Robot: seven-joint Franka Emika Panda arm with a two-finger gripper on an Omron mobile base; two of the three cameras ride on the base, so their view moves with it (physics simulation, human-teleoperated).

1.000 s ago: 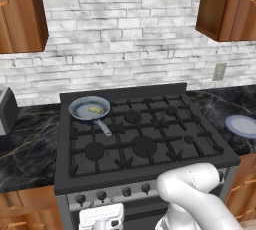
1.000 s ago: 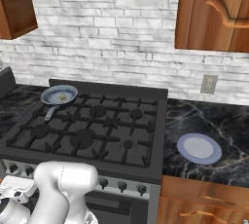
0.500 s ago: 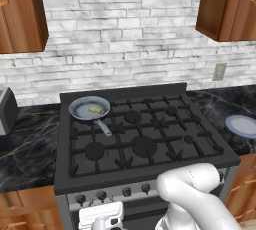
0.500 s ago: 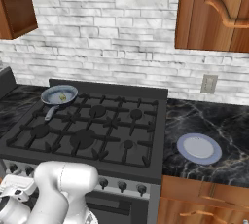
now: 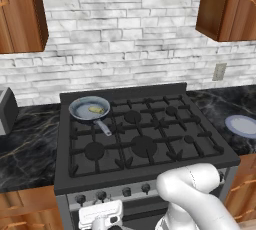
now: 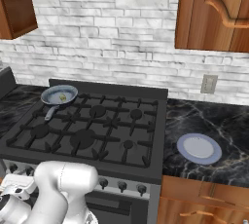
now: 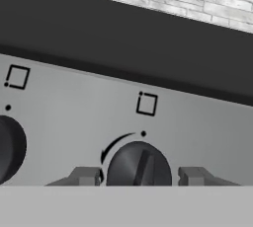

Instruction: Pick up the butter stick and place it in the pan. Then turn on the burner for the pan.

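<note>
butter (image 5: 96, 109) in pan (image 5: 89, 108) | gripper (image 7: 140, 175) fingers flank knob (image 7: 139, 167), part-open, contact unclear | we'd pinch its rigid rib (smooth, may slip)

Round dark knob (image 7: 139, 166) dead ahead between the tips; second knob (image 7: 9, 148) off left; pale plate (image 6: 198, 148) on black counter (image 6: 219, 121) far right.

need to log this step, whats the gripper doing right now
Gripper: jaws set either side of a dark stove knob, partly closed; a firm grip on it cannot be told.
</note>
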